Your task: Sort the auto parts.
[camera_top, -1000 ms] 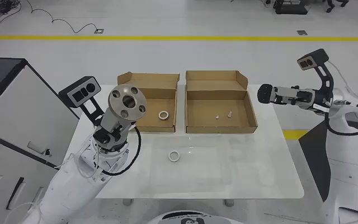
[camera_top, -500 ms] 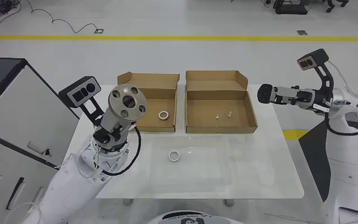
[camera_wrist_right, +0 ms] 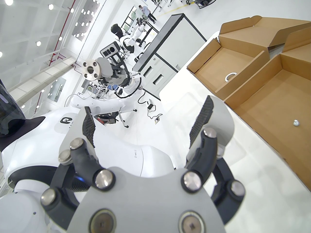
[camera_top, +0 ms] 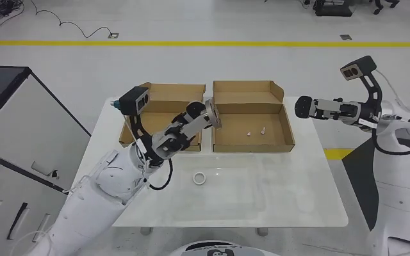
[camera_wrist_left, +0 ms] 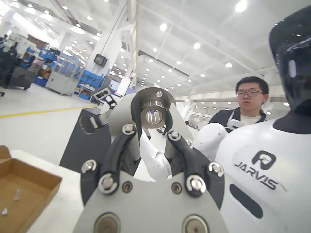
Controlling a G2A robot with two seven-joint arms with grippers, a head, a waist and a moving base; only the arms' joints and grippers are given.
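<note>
My left gripper [camera_wrist_left: 153, 122] is shut on a metal flanged hub [camera_wrist_left: 153, 112]. From above, the hub [camera_top: 213, 114] hangs tilted on its side over the gap between two open cardboard boxes. The left box [camera_top: 168, 96] holds a white ring [camera_wrist_right: 230, 76]. Two small bolts [camera_top: 248, 134] lie in the right box [camera_top: 282, 131]. Another white ring [camera_top: 200, 178] lies on the table in front of the boxes. My right gripper [camera_wrist_right: 148, 120] is open and holds nothing; it hovers off the table's right edge [camera_top: 302, 107].
The white table [camera_top: 275, 192] has bare room in front of and to the right of the boxes. A dark-framed cabinet [camera_top: 25, 128] stands close to the table's left side. Both boxes have upright flaps at the back.
The left arm has swung from the table's left side to the middle between the boxes, and the hub has turned from facing up to lying on its side. The right arm kept still.
</note>
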